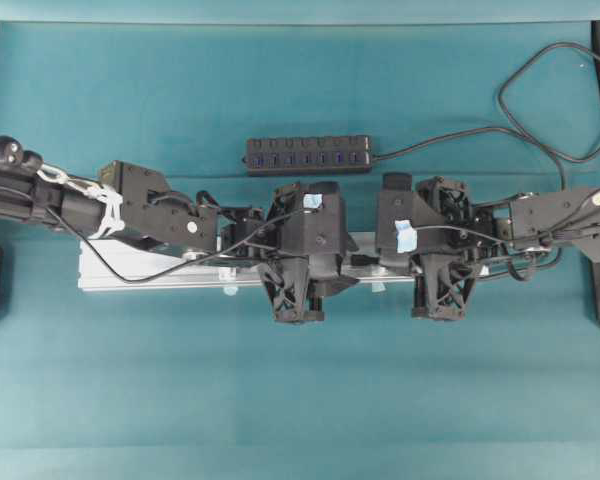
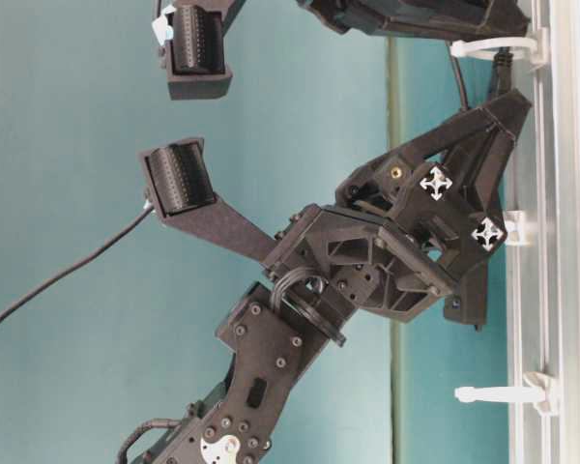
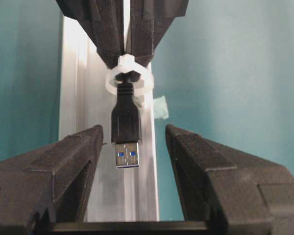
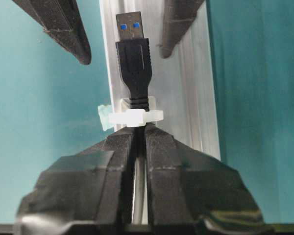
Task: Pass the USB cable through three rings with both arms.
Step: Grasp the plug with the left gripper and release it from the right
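Observation:
In the left wrist view the USB cable's black plug point(image 3: 126, 132) pokes towards me through a white ring point(image 3: 129, 81). My left gripper point(image 3: 133, 128) is open, with its fingers either side of the plug and not touching it. In the right wrist view my right gripper point(image 4: 139, 129) is shut on the USB cable right behind that ring point(image 4: 136, 116). The plug point(image 4: 133, 54) sticks out beyond it, between the left gripper's spread fingers point(image 4: 63, 29). From above, both grippers meet over the rail, and the plug point(image 1: 361, 262) shows between them.
The silver aluminium rail point(image 1: 150, 268) lies across the table. The table-level view shows the rings along it: upper point(image 2: 493, 46), middle point(image 2: 514, 228) and lower point(image 2: 503, 393). A black multi-port hub point(image 1: 308, 155) lies behind the rail, and its cord point(image 1: 525, 100) loops to the right.

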Available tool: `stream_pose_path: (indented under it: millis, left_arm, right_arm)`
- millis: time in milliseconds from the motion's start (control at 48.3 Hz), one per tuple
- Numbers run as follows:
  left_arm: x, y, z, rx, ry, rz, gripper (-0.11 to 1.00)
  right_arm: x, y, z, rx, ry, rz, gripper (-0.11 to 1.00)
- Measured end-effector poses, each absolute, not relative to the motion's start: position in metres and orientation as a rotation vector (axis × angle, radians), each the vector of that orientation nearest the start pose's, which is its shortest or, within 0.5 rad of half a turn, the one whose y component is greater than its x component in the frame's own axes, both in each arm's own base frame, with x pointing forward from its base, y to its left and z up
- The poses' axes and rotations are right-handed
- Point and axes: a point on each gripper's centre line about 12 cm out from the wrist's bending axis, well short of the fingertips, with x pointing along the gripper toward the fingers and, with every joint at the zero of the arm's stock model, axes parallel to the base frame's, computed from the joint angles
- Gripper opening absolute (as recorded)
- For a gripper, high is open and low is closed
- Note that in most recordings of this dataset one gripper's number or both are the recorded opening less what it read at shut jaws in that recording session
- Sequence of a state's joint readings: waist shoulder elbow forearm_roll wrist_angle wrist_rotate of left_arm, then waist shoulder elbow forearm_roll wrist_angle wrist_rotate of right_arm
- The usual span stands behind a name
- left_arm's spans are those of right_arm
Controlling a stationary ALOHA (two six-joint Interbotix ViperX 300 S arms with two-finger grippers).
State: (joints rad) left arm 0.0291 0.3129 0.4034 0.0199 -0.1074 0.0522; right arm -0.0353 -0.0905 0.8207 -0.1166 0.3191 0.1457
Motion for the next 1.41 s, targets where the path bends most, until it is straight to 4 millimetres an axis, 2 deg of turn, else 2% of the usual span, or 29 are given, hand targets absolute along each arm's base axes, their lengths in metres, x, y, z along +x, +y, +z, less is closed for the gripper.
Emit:
stream_pose_path:
  millis: [124,269,352,869,931,993,1158,1200,1407]
  left_arm:
    - [0.4720,0.0142,0.1266,0.060,0.616,0.005,0.68]
    - [0.4733,0.0136,0.1252,0.059,0.617,0.005,0.85]
    - [0.4737,0.0136,0.1250,0.060,0.617,0.004,0.90]
    - [0.4765,0.0144,0.1233,0.058,0.617,0.006,0.87]
    - [0.4773,0.0144,0.1236,0.058,0.616,0.006,0.83]
    - [0.4782,0.0137,0.1238,0.059,0.614,0.005,0.74]
    - [0.4785,0.0137,0.1234,0.060,0.616,0.004,0.30]
    - [0.4783,0.0144,0.1233,0.058,0.617,0.006,0.22]
    - [0.4771,0.0130,0.1215,0.059,0.636,0.003,0.22]
  right_arm:
    - [0.3144,-0.0154,0.1288,0.030,1.046,-0.083,-0.09]
    - [0.3144,-0.0154,0.1288,0.030,1.046,-0.083,-0.09]
    - [0.3146,-0.0154,0.1289,0.030,1.045,-0.082,-0.09]
    - [0.3152,-0.0153,0.1292,0.031,1.039,-0.082,-0.09]
    - [0.3152,-0.0153,0.1292,0.031,1.039,-0.082,-0.09]
    - [0.3152,-0.0154,0.1292,0.030,1.039,-0.082,-0.09]
    - [0.3152,-0.0149,0.1292,0.031,1.039,-0.081,-0.09]
    - [0.3153,-0.0144,0.1292,0.030,1.039,-0.080,-0.09]
    - [0.3153,-0.0139,0.1292,0.029,1.039,-0.079,-0.09]
